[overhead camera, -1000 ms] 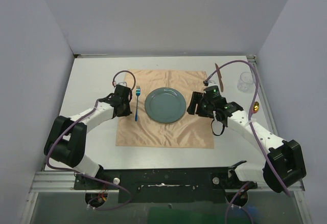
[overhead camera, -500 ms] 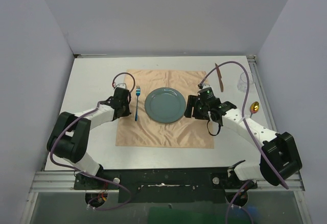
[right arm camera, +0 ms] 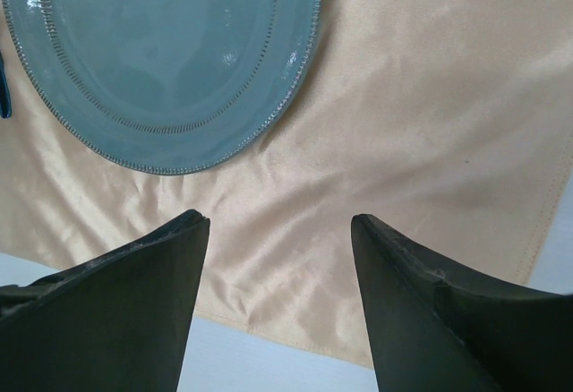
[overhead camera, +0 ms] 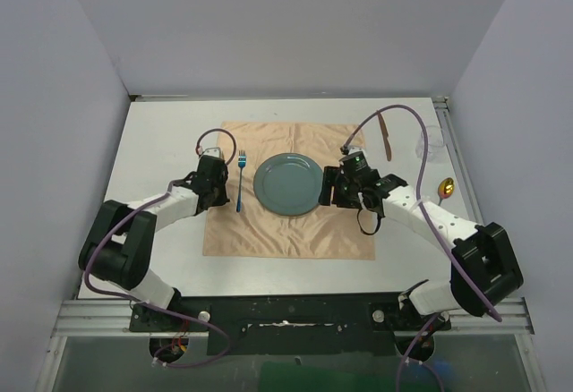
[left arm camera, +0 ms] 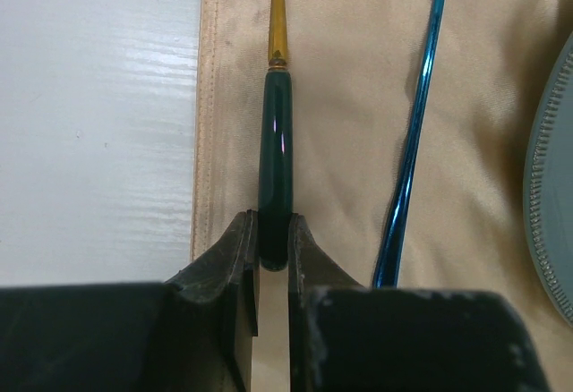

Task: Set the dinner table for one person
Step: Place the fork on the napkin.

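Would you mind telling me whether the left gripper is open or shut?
Shut: its wrist view shows the left gripper clamped on the end of a green-handled utensil.

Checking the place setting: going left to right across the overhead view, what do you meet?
Left pincer, gripping a green-handled utensil → blue fork → teal plate → right pincer → brown utensil → clear glass.

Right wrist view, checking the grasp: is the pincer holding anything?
No, the right pincer stands open and empty above the peach cloth.
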Robot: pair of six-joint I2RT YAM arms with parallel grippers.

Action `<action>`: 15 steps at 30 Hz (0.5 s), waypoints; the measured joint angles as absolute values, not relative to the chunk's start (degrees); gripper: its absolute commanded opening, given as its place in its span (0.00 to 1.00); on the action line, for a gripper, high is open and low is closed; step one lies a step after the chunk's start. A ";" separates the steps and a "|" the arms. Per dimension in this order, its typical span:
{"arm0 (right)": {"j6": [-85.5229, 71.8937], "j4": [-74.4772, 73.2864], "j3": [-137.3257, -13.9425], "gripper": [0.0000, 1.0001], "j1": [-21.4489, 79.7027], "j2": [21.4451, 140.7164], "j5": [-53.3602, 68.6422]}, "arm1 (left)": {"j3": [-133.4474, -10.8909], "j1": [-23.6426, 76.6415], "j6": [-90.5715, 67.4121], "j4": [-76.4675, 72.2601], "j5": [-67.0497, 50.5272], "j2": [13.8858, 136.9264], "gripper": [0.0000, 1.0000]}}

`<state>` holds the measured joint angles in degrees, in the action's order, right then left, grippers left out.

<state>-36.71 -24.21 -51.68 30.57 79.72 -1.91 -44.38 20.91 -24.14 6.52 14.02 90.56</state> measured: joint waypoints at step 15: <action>-37.08 -24.34 -52.40 0.66 32.36 80.38 -2.50 | -44.38 21.76 -25.30 11.40 12.19 86.08 0.00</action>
